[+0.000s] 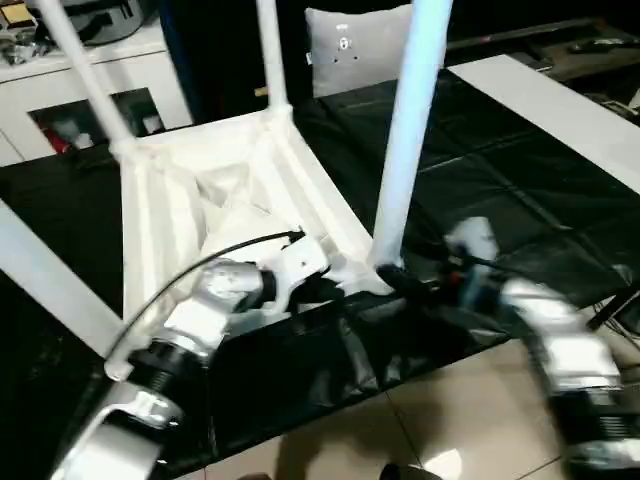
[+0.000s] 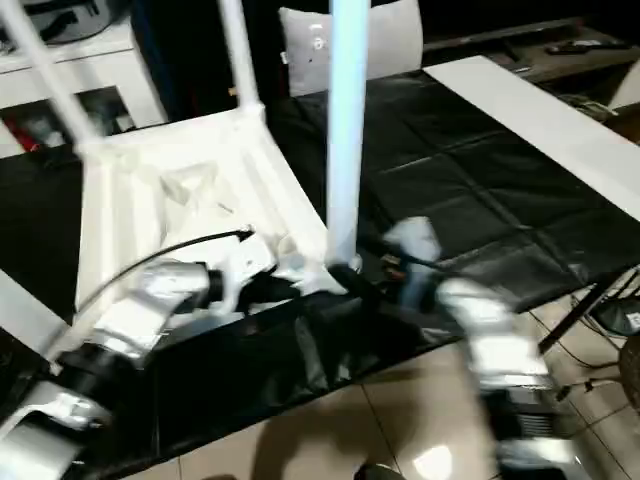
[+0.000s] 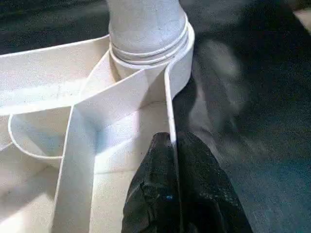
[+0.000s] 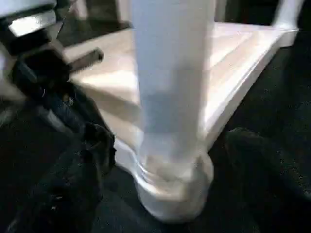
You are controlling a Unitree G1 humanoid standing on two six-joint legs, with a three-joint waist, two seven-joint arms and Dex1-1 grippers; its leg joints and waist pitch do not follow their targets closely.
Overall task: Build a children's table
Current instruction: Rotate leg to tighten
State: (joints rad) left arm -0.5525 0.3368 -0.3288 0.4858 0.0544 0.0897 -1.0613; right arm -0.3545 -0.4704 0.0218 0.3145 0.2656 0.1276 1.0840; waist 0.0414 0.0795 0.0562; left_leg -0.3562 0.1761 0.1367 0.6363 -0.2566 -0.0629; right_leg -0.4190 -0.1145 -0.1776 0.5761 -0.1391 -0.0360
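Tabletop (image 1: 215, 195): lies underside up on the black-covered bench (image 1: 520, 190), centre-left of the head views.
Near leg (image 1: 405, 150): stands upright in the near corner socket (image 3: 150, 53), centre frame.
Far legs: one (image 1: 270, 50) at top centre, another (image 1: 85, 75) at upper left, both in their sockets.
Left hand (image 3: 175, 194): clenched on the tabletop's rim wall just below the socket; the left wrist view shows one finger on each side of the wall.
Right hand (image 4: 165, 160): released; the right wrist view shows its fingers (image 4: 73, 189) straddling the leg base, apart from it.
Background: white cabinet (image 1: 90, 90) at upper left.
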